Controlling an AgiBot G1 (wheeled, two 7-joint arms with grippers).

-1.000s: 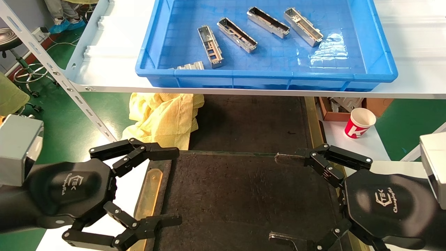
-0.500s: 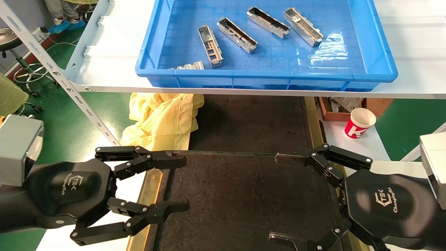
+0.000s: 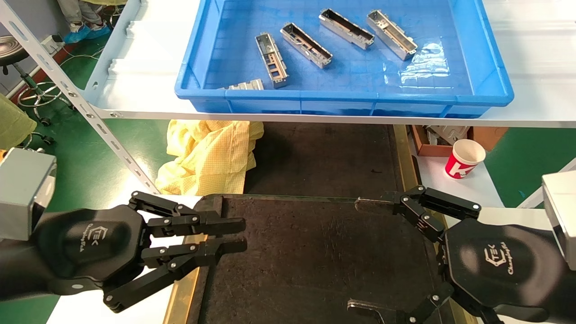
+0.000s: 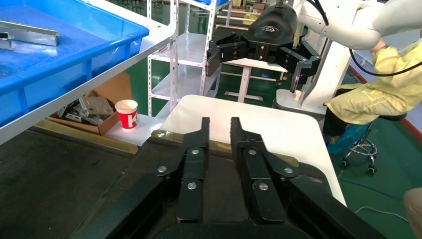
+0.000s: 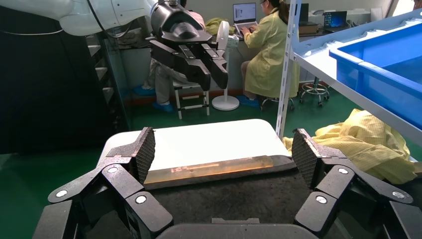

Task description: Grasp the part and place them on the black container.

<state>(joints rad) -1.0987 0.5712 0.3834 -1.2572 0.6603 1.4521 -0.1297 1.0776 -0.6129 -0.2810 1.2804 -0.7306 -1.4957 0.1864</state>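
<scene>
Several silver parts lie in the blue crate (image 3: pixel 342 95) on the shelf, among them one at the left (image 3: pixel 272 60), one in the middle (image 3: pixel 306 45) and one at the right (image 3: pixel 390 34). The black container (image 3: pixel 315 252) lies below, in front of me, with brass strips (image 3: pixel 182 288) along its sides. My left gripper (image 3: pixel 244 234) hovers over the container's left edge, nearly shut with a narrow gap and holding nothing; the left wrist view shows it (image 4: pixel 219 124) too. My right gripper (image 3: pixel 354 255) is wide open and empty over the container's right part; the right wrist view shows it (image 5: pixel 224 144) as well.
The white shelf (image 3: pixel 135 90) bearing the crate overhangs the container's far end. A yellow cloth (image 3: pixel 211 153) lies under it at the left. A red and white paper cup (image 3: pixel 464 158) and a cardboard box (image 3: pixel 432 139) stand at the right. A slanted metal shelf post (image 3: pixel 72 94) stands at the left.
My left gripper's fingers have closed from wide open to a narrow gap. The right arm and the parts have not moved.
</scene>
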